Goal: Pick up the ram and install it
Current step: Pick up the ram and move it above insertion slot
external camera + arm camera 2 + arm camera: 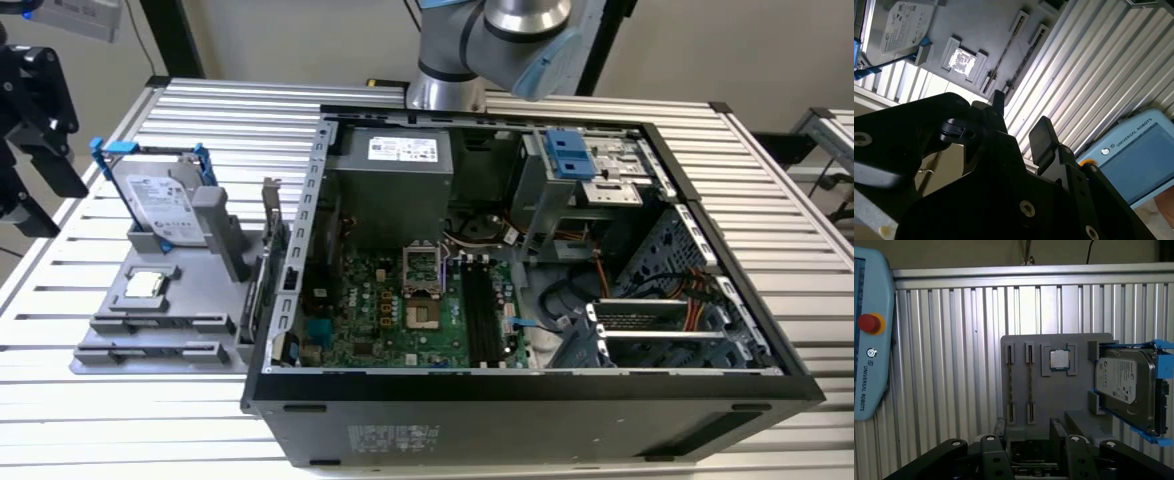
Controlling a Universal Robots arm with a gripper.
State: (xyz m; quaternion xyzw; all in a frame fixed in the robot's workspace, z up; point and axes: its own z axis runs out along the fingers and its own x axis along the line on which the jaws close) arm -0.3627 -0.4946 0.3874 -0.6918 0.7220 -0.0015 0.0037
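Note:
Two thin sticks seen edge-on, the ram, stand in the long holders of a grey tray; the second wrist view shows them as dark strips. My gripper hangs above the tray, well clear of the sticks. It is open, with nothing between its black fingers. The second wrist view also has the gripper open and empty. In the exterior view the tray lies to the left of the open computer case, whose green motherboard carries long black slots.
On the tray a hard drive in a blue bracket stands upright and a processor chip lies flat. A teach pendant rests on the ribbed metal table. My black gripper hangs at the exterior view's left edge.

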